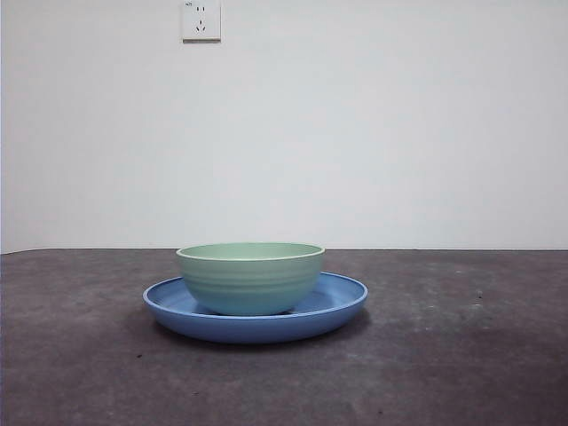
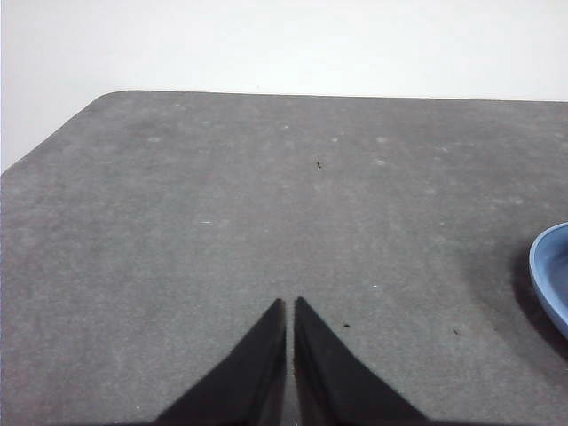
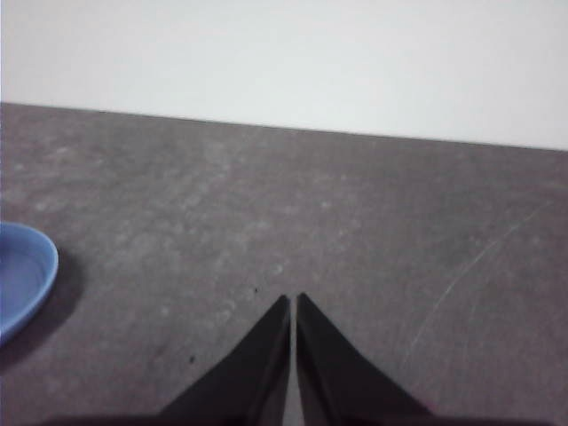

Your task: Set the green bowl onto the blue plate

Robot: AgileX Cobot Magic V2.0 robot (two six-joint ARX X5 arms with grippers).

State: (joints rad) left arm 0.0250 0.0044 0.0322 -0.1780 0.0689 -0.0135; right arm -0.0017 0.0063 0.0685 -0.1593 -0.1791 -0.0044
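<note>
1. Desk [image 1: 461, 373]: dark grey, matte, speckled; bare in the foreground of the front view.
2. Plate [image 1: 342, 297]: blue, glossy, shallow, sits flat on the desk about mid-frame, slightly left of centre in the front view.
3. Bowl [image 1: 250, 280]: mint green, faint ridges on the outer wall, lighter rim. It stands upright inside the plate, base touching the plate floor, a bit left of plate centre, so more blue shows on the right side. Rim is level.
4. No arm or gripper shows in the front view.
5. Left gripper [image 2: 289, 306]: jaws pressed together, only a hairline slit between the tips, nothing held. It hangs over bare desk, well apart from the plate; just an arc of the plate rim [image 2: 550, 275] shows at one edge of the left wrist view.
6. Right gripper [image 3: 293, 302]: same state, jaws closed tip to tip, empty. Also over bare desk, with a slice of plate [image 3: 22, 275] at the edge of the right wrist view. Bowl is not visible in either wrist view.
7. Far side: white wall [image 1: 399, 124] behind the desk's back edge, with a white socket [image 1: 201, 19] high up, left of centre.
</note>
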